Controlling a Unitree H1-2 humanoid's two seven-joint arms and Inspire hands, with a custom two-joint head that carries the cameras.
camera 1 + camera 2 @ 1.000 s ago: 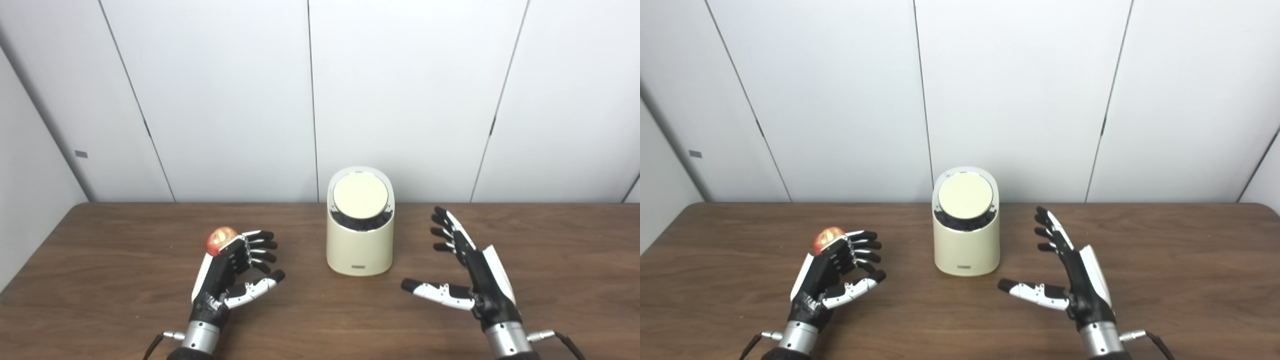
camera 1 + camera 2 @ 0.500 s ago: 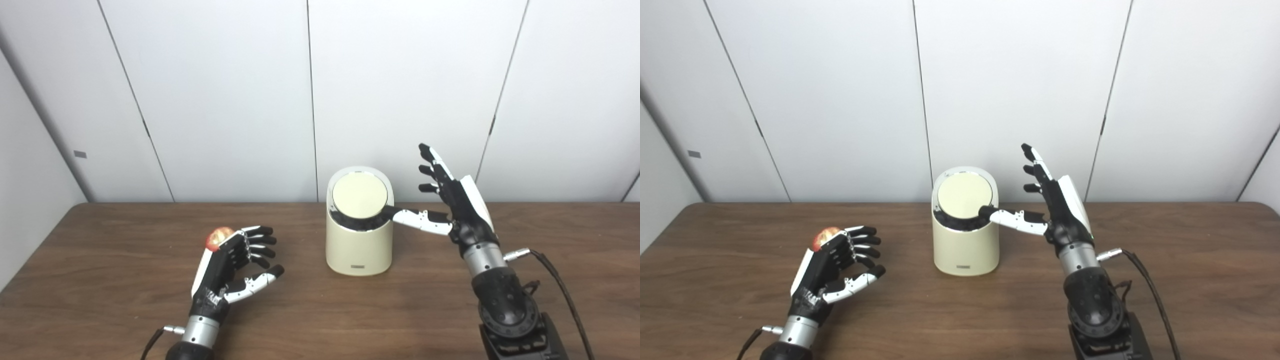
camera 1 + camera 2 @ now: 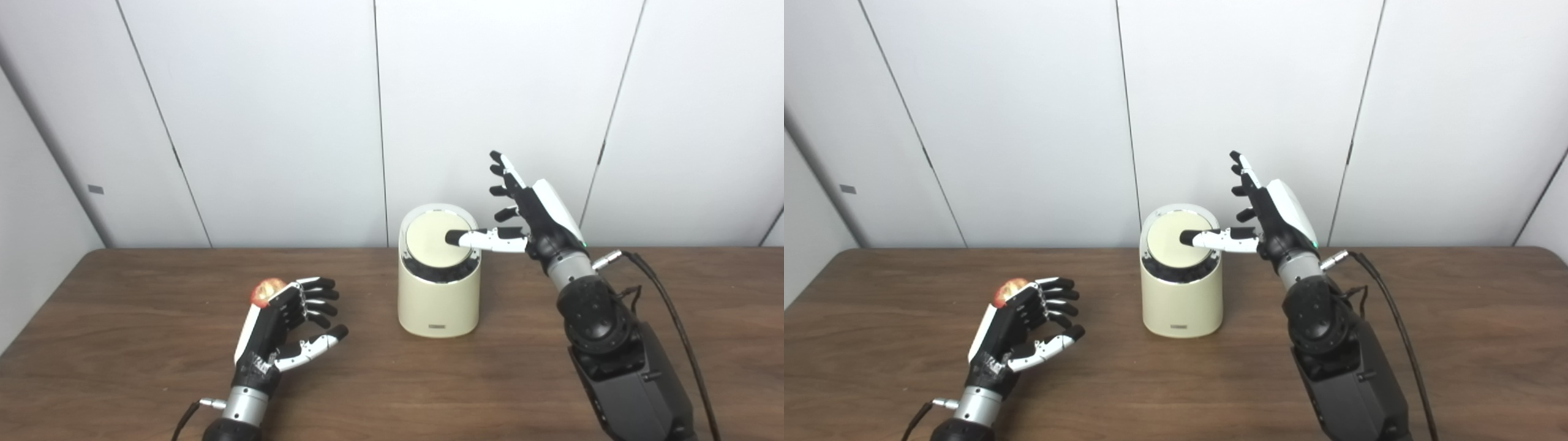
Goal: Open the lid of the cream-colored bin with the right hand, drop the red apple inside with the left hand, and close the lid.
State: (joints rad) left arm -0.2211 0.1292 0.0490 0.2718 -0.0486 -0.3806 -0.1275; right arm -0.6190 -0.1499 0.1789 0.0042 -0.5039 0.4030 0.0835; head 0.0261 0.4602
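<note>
Fingers (image 3: 503, 177) of the right hand (image 3: 539, 211) are spread and raised, holding nothing, while its thumb (image 3: 484, 239) reaches across the cream-colored bin (image 3: 438, 294) and its tip lies over the lid (image 3: 432, 239), apparently touching it. That lid sits flat and closed on the bin, which stands upright on the desk (image 3: 122, 318). To the bin's left, well apart from it, the left hand (image 3: 278, 327) hovers low over the desk with its fingers partly curled, not clamped on anything. Just behind that hand, the red apple (image 3: 265, 292) sits on the desk, partly hidden; contact cannot be confirmed. Judged progress: lid opening is only starting; grasping the apple, dropping it in and closing remain.
</note>
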